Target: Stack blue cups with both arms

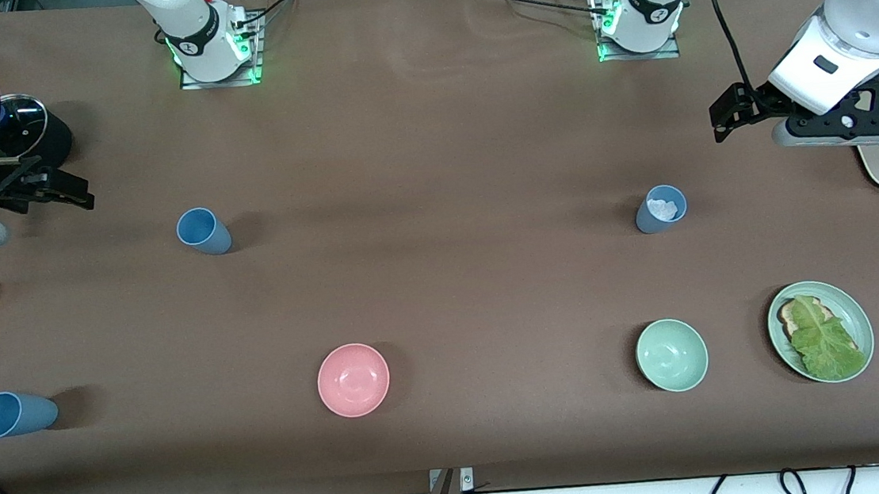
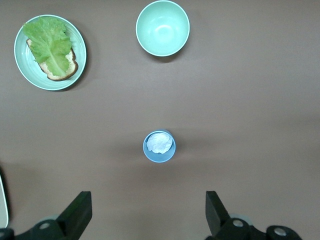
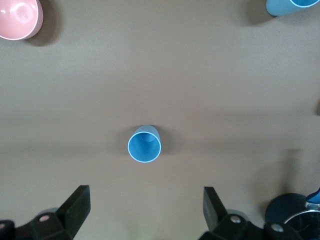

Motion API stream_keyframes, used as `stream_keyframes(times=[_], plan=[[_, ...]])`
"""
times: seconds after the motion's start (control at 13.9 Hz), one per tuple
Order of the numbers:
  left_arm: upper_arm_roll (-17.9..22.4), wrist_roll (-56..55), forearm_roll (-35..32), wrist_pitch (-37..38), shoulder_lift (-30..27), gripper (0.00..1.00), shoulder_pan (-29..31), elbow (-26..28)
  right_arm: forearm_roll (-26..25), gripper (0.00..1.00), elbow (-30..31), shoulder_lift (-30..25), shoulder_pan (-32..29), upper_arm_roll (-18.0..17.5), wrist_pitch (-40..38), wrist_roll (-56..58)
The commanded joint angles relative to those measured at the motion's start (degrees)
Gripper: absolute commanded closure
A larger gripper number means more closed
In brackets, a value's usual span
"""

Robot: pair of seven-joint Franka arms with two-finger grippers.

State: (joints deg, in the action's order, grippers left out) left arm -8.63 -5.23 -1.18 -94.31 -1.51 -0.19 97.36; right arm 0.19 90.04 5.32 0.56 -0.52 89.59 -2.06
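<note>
On brown table: three upright blue cups (image 1: 203,231) (image 1: 661,209), likely light, rigid, slick plastic; best pinched across rim. Left gripper (image 2: 150,216) and right gripper (image 3: 146,212) spread wide, empty, hovering.

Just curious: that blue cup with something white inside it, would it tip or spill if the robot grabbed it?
The cup stands upright, taller than wide, so a sideways push might well tip it. The white stuff inside could then spill. It looks like thin plastic, so probably light and stiff.

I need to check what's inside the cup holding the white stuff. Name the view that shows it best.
The left wrist view: it looks straight down into the grey-blue cup, showing the white lump inside. The front view shows it small and slanted; the right wrist view misses it.
</note>
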Motion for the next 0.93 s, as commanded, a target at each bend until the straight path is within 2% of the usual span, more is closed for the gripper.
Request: stream_keyframes(times=[0.0,0.86], plan=[[-0.2,-0.1,0.9,1.6,1.4,0.0,0.2,-2.4,0.2,0.0,-0.1,-0.1,-0.7,-0.7,-0.3,-0.4],[-0.2,0.7,0.9,2.1,1.6,0.0,1.0,-2.4,0.1,0.0,0.1,-0.1,-0.7,-0.7,-0.6,-0.4]])
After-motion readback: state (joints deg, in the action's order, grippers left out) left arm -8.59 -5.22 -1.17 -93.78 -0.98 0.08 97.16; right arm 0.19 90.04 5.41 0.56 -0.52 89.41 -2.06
